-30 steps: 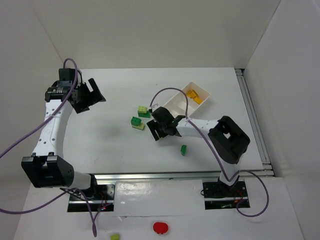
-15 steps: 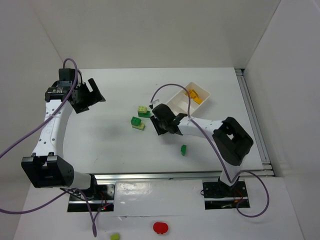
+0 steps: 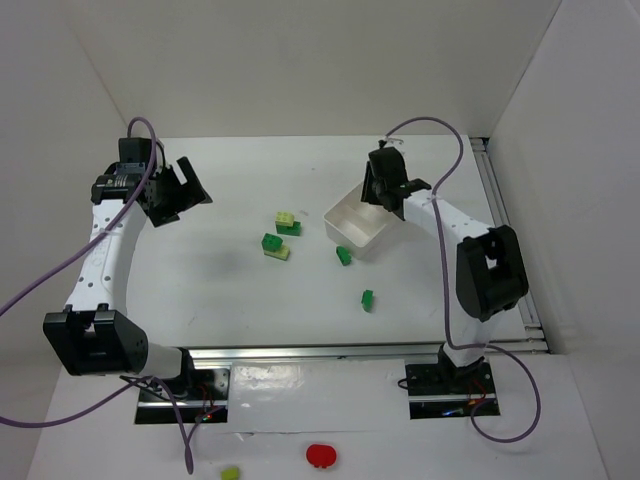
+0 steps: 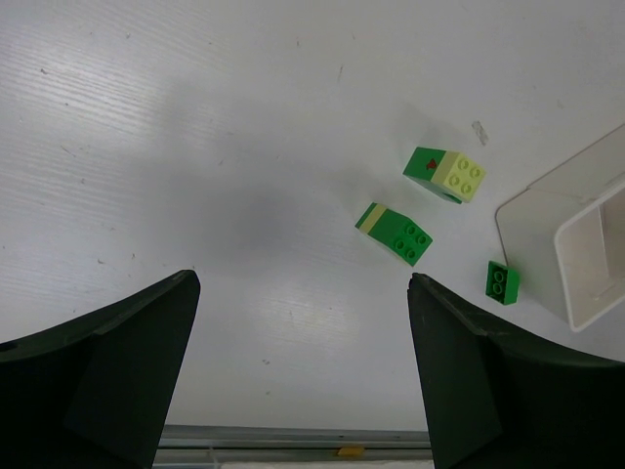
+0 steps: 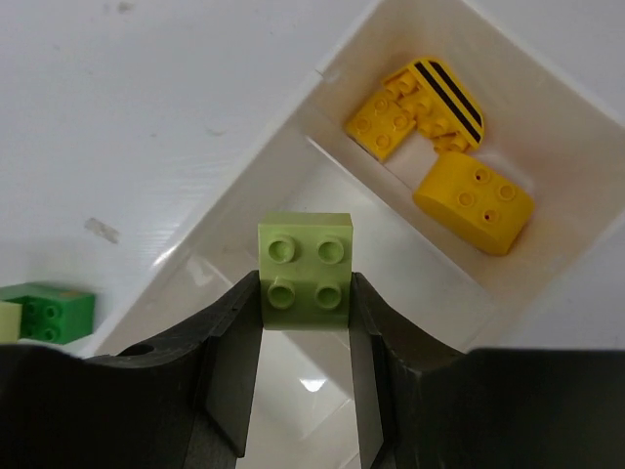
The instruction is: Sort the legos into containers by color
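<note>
My right gripper (image 3: pixel 385 187) (image 5: pixel 305 293) is shut on a pale lime-green lego (image 5: pixel 305 269) and holds it above the middle compartment of the white tray (image 3: pixel 352 222) (image 5: pixel 264 166). Yellow legos (image 5: pixel 415 103) lie in the tray's far compartment. On the table lie a lime-and-green lego (image 3: pixel 287 222) (image 4: pixel 444 174), a green lego with a lime edge (image 3: pixel 273 245) (image 4: pixel 395 233), a dark green lego (image 3: pixel 344 256) (image 4: pixel 503 282) beside the tray, and another dark green lego (image 3: pixel 367 299). My left gripper (image 3: pixel 180 190) (image 4: pixel 300 293) is open and empty at the far left.
White walls enclose the table at the back and both sides. A metal rail (image 3: pixel 330 350) runs along the near edge. Below it, off the table, lie a flat red round thing (image 3: pixel 321 456) and a lime lego (image 3: pixel 230 473).
My right gripper has moved from the table's middle up and right to over the tray, carrying the lime lego. A dark green lego by the tray is now uncovered. The left arm has not moved.
</note>
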Controlling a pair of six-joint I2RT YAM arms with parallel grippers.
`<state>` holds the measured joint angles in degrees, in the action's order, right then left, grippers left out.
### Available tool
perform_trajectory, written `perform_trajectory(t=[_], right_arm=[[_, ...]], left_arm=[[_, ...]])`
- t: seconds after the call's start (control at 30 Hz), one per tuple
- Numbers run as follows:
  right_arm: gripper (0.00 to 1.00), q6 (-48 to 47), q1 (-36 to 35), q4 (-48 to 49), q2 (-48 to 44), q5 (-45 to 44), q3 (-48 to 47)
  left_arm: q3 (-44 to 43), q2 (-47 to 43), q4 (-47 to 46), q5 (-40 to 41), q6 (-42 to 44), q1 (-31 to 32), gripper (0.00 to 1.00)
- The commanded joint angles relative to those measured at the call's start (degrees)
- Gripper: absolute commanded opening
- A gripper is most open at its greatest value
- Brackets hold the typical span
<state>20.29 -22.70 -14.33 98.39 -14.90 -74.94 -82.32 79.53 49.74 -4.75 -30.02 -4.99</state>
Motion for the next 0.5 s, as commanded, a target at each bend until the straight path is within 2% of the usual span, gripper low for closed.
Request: perform_trajectory(t=[0.0,0.13,0.17,0.27,0.3,0.37,0.47], right_arm=[[0.39,2.1,0.2,-0.7,3.1,0.3,-2.1],[0.47,2.7,1.3,0.5,4.4,0.3,-2.6],[0.55,2.7,1.3,0.5,4.4,0.3,-2.6],[0.64,2.7,1.3,0.5,5.1,-0.2,-3.7],[0.72,2.2,1.3,0.5,5.1,-0.2,-3.7],[0.77,2.2,1.3,0.5,4.5,-0.7,-3.7],[0.77,0.8,-0.1,0.5,2.3,-2.9,-2.4]], left_arm=[[-0.8,-0.1,-1.0,-0.6,0.6,0.2,0.97],[-1.3,-0.1,-1.0,-0.6,0.6,0.2,0.97],[-1.3,-0.1,-1.0,-0.6,0.6,0.2,0.97],[-1.3,0.5,-1.0,-0.6,0.6,0.2,0.97],[-1.3,0.5,-1.0,-0.6,0.6,0.2,0.97],[-1.3,0.5,-1.0,-0.6,0.6,0.2,0.97],[-1.9,0.5,-1.0,-0.6,0.6,0.2,0.97]])
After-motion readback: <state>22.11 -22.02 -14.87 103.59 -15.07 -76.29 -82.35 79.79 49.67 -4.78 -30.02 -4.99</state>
